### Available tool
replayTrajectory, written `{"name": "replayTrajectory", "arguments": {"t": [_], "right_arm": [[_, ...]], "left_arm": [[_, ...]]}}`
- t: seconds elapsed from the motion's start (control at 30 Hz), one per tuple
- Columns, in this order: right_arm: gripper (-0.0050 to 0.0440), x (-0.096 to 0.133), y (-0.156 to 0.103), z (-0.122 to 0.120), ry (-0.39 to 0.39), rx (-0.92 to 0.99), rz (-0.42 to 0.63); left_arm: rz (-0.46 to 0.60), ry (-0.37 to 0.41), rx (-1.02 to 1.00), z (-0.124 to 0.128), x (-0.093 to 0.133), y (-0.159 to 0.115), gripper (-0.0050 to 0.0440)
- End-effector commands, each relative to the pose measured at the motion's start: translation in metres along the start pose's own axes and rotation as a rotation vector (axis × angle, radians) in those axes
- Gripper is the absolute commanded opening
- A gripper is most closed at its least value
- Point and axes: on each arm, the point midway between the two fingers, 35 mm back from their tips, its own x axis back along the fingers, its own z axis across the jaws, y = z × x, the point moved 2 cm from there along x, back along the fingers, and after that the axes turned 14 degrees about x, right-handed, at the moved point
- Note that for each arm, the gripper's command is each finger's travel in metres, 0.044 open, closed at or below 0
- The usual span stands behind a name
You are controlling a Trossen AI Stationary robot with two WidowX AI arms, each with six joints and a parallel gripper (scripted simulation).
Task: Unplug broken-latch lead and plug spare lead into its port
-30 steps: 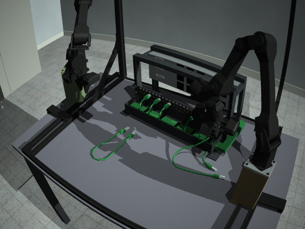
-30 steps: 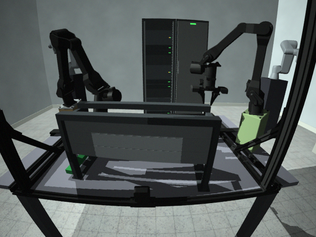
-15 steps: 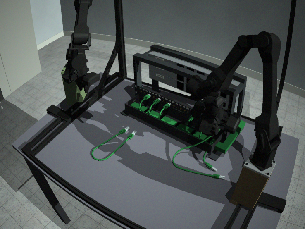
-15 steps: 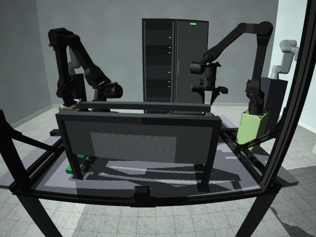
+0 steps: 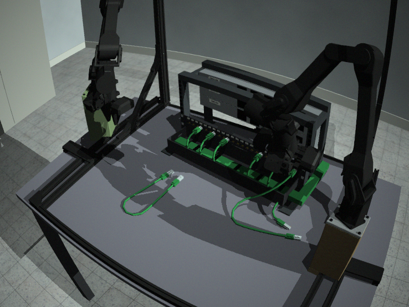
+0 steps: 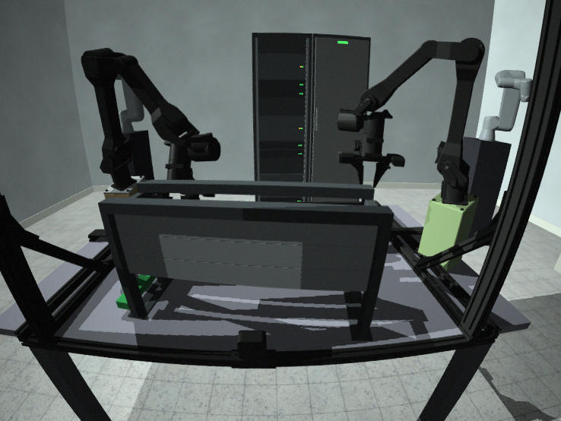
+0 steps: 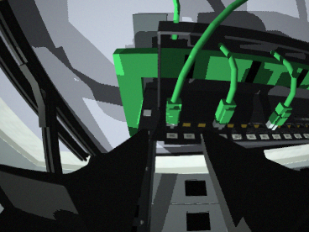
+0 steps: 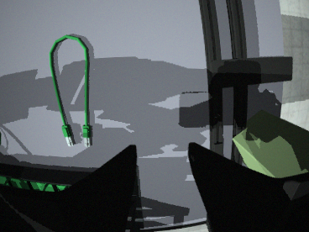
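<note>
The patch panel rack stands at the back of the table. Green leads sit in its ports. My left gripper is open, just in front of the end port. The plug in that port lies beyond the fingertips, not between them. Its lead runs down to a free plug on the table. Another lead's plug lies loose by the rack foot. A second spare lead lies looped mid-table. My right gripper is open and empty, high in the air.
Black frame rails edge the table. The right arm's green base stands at one corner and the left arm's brown base at the other. A server cabinet stands behind.
</note>
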Motion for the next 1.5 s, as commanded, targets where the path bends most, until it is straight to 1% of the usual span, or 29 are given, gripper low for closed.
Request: {"name": "replayTrajectory", "arguments": {"t": [0.0, 0.5, 0.53, 1.07, 1.1, 1.47], "right_arm": [[0.0176, 0.0, 0.0, 0.0, 0.0, 0.0, 0.0], [0.0176, 0.0, 0.0, 0.0, 0.0, 0.0, 0.0], [0.0176, 0.0, 0.0, 0.0, 0.0, 0.0, 0.0], [0.0176, 0.0, 0.0, 0.0, 0.0, 0.0, 0.0], [0.0176, 0.0, 0.0, 0.0, 0.0, 0.0, 0.0], [0.0176, 0.0, 0.0, 0.0, 0.0, 0.0, 0.0]], "left_arm": [[0.003, -0.005, -0.001, -0.001, 0.012, -0.002, 0.0176], [0.003, -0.005, -0.001, -0.001, 0.012, -0.002, 0.0176], [-0.116, -0.035, -0.002, 0.015, 0.043, 0.045, 0.0176], [-0.116, -0.035, -0.002, 0.015, 0.043, 0.045, 0.0176], [-0.229, -0.066, -0.005, 0.03, 0.073, 0.09, 0.0176], [-0.229, -0.066, -0.005, 0.03, 0.073, 0.09, 0.0176]]}}
